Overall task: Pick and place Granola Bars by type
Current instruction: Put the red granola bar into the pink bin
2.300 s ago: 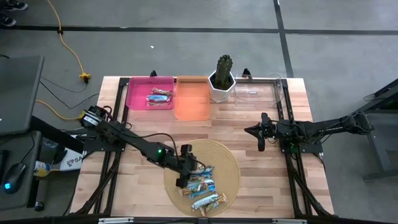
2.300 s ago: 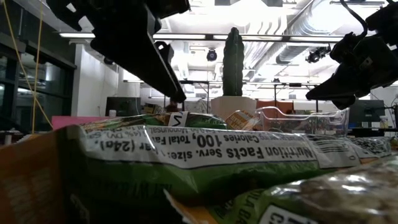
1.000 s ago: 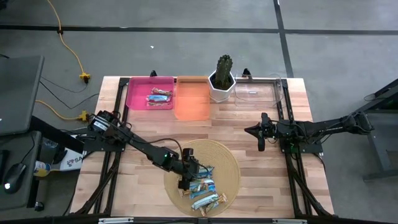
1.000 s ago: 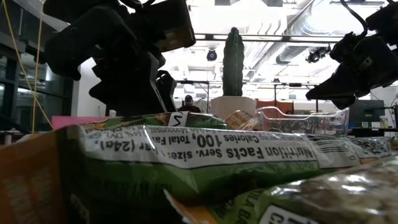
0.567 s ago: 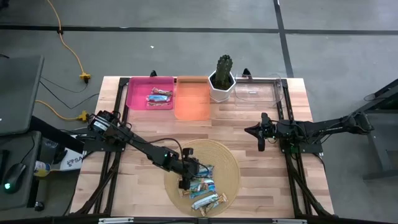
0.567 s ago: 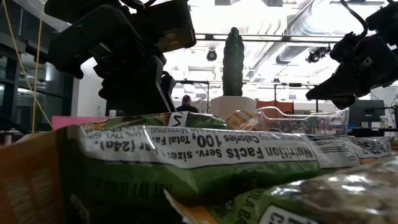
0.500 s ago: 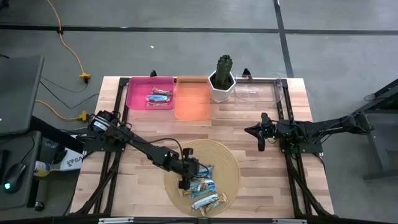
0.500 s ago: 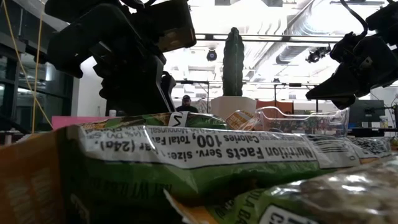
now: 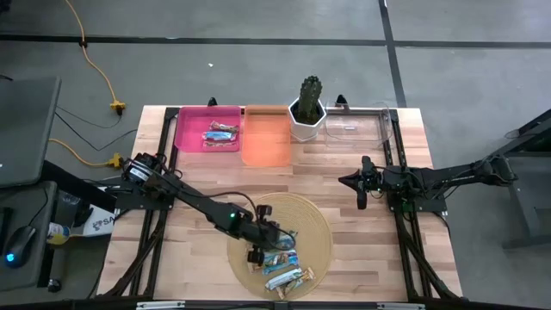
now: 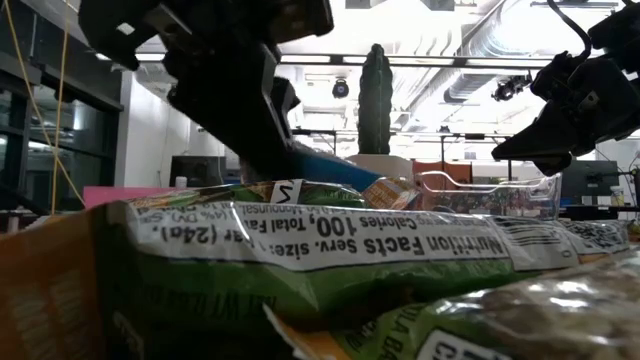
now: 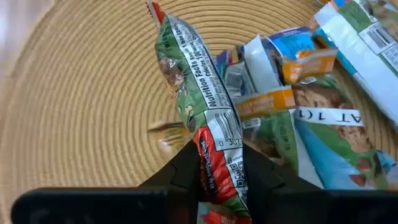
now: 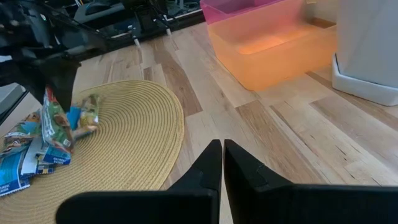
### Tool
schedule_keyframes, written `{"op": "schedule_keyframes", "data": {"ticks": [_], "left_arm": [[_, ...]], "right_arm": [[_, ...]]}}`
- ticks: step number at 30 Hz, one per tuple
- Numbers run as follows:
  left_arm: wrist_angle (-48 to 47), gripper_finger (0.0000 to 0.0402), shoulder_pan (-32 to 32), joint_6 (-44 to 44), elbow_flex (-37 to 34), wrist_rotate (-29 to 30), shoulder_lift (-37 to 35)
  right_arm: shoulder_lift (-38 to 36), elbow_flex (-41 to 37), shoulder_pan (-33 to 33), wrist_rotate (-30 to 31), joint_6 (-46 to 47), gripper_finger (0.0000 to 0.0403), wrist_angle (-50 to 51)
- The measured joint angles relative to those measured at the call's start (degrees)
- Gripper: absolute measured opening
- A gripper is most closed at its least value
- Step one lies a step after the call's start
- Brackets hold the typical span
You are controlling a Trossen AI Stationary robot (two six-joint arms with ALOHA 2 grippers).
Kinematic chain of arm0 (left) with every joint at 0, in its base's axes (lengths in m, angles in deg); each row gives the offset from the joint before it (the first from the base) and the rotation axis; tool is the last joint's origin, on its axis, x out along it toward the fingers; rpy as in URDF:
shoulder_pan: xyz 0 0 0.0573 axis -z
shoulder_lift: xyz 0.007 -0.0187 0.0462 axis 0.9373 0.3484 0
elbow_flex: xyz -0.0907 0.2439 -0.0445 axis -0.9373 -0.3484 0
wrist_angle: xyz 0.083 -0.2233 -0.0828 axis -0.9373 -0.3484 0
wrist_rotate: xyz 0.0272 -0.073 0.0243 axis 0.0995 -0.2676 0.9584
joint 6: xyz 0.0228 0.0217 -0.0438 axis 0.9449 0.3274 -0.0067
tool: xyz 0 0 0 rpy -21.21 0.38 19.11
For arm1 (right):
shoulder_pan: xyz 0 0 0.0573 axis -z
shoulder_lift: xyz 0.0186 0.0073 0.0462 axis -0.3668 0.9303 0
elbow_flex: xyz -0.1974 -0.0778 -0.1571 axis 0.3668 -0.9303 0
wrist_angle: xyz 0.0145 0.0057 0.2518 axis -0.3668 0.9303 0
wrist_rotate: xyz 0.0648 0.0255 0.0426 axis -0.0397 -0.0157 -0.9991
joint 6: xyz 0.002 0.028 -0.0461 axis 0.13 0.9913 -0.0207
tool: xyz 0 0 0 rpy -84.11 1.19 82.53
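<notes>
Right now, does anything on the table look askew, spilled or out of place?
Nothing spilled. The remaining granola bars lie in a jumbled, overlapping heap on the woven mat. One green-wrapped bar hangs pinched in the left gripper.

- The left arm reaches in from the table's left edge toward the middle of its front edge, wrist bent downward.
- The left gripper [image 9: 256,251] is clamped on a bar [image 11: 202,118].
- The right arm lies along the right edge, level above the table.
- The right gripper [image 12: 217,163] has its fingers pressed together, holding nothing.
</notes>
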Motion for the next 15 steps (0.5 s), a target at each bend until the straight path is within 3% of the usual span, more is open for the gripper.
{"op": "schedule_keyframes", "data": {"ticks": [9,15], "left_arm": [[-10.8,0.0071,0.0,4.7,7.6,10.7,0.0],[-20.4,0.0071,0.5,10.6,12.8,24.7,0.0]], "right_arm": [[0.0,0.0,0.0,0.0,0.0,0.0,0.0],[0.0,0.0,0.0,0.0,0.0,0.0,0.0]]}}
